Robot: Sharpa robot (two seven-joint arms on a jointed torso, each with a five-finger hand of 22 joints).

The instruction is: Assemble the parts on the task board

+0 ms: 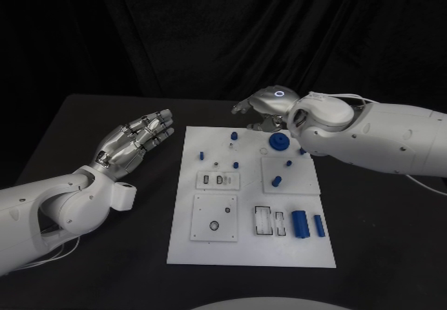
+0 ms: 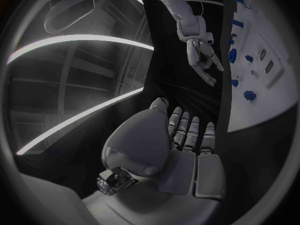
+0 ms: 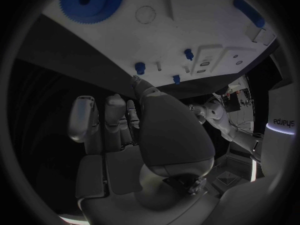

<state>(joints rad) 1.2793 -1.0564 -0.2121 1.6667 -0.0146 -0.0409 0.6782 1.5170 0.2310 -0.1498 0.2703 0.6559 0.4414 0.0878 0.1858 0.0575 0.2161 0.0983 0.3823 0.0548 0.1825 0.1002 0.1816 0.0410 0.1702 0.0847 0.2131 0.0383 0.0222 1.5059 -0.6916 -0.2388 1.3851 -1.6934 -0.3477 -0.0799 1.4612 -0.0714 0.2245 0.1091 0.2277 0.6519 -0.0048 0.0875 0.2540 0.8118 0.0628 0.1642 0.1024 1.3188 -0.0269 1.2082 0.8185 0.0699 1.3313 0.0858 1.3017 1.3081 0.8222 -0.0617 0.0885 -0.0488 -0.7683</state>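
Head view: nearest you, along the near edge of the white task board [image 1: 250, 255], sits a smooth blue cylinder [image 1: 300, 223] with a slimmer blue bar [image 1: 318, 225] beside it; both long axes run from near to far. Two empty slotted outlines lie just beside them. Small blue pegs [image 1: 201, 155] stand upright across the far half. A blue gear [image 1: 278, 141], round with a toothed rim, lies flat at the far right corner, beside the right arm.

Your right hand [image 1: 270, 103] hangs at the far edge of the board, just beyond the gear, fingers curled downward with nothing visibly in them. Your left hand [image 1: 138, 140] hovers off the board's left edge, its back showing, fingers straight and close together, holding nothing. Judgement: the right hand is far nearer the gear, which lies toward the robot from its fingertips.

Left wrist view: the left hand [image 2: 181, 145] shows flat fingers side by side, empty. The board's matte white plate [image 2: 262, 105] lies to one side, well apart.

Right wrist view: the right hand [image 3: 125, 125] shows fingers drawn in, loosely bent, gripping nothing. The gear [image 3: 87, 2] lies ahead of the fingertips, teeth crisp, centre bore visible, looking like hard moulded plastic. Three pegs stand off to the right.
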